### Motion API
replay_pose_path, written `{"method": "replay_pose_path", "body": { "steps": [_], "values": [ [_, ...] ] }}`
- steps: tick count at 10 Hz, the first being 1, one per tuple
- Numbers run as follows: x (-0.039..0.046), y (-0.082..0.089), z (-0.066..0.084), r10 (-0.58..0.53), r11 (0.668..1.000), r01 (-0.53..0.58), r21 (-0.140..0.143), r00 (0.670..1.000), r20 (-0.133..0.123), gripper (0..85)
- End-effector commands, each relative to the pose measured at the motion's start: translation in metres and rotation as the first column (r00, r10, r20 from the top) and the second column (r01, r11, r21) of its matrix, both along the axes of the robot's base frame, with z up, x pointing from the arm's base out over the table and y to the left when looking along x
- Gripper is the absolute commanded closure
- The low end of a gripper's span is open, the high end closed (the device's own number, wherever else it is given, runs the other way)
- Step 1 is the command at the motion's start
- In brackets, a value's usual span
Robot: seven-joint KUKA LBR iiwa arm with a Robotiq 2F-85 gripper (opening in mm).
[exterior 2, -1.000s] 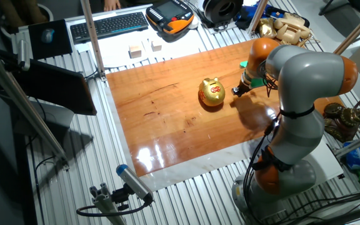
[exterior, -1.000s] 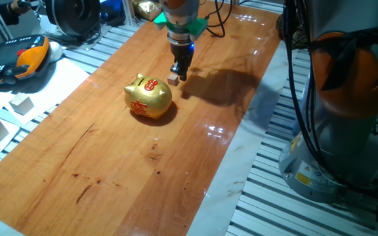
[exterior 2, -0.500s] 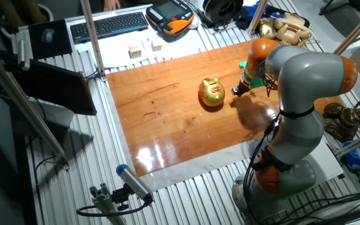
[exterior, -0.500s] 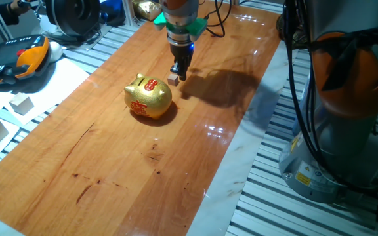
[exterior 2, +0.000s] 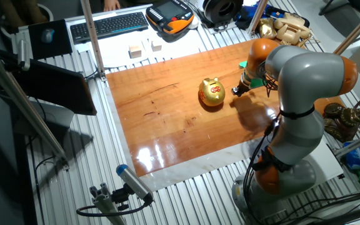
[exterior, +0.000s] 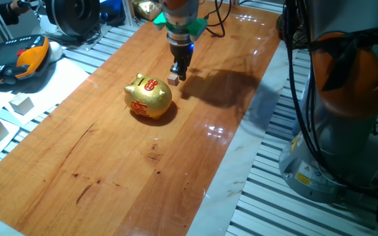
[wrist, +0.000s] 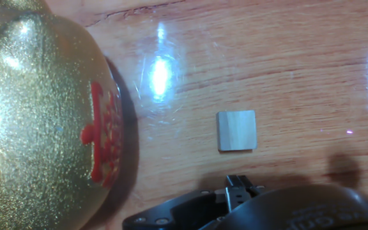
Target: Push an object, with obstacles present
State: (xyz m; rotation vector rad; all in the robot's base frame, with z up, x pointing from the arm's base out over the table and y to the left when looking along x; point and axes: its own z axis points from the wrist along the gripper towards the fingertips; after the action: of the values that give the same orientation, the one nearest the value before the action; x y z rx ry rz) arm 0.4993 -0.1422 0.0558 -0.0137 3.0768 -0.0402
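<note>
The tiny tan wooden cube (exterior: 172, 78) lies on the wooden table (exterior: 110, 164), just behind the shiny gold piggy bank (exterior: 148, 97) with red markings. My gripper (exterior: 180, 72) stands upright with its fingers together, the tips right beside the cube on its right, close to the table top. In the hand view the cube (wrist: 237, 130) lies just ahead of the fingertips (wrist: 240, 189), and the pig (wrist: 43, 108) fills the left side, a short gap away from the cube. In the other fixed view the gripper (exterior 2: 236, 91) is right of the pig (exterior 2: 212, 92); the cube is too small to make out there.
Larger pale wooden blocks (exterior: 21, 103) lie off the table's left edge, near an orange and black teach pendant (exterior: 18, 59). In the other fixed view a keyboard (exterior 2: 108, 25) and the same blocks (exterior 2: 136, 50) lie beyond the far edge. The arm's base (exterior: 340, 98) stands at the right side.
</note>
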Motion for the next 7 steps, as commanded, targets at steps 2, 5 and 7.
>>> {"method": "replay_pose_path", "body": {
  "steps": [2, 5, 7],
  "values": [
    [-0.0001, -0.0002, 0.0001, 0.005, 1.000, -0.005, -0.005, 1.000, 0.002, 85.0],
    [-0.0004, -0.0002, -0.0003, 0.011, 1.000, -0.011, -0.002, 1.000, 0.005, 85.0],
    [-0.0004, -0.0002, -0.0003, -0.001, 1.000, 0.001, 0.019, 1.000, 0.017, 85.0]
  ]
}}
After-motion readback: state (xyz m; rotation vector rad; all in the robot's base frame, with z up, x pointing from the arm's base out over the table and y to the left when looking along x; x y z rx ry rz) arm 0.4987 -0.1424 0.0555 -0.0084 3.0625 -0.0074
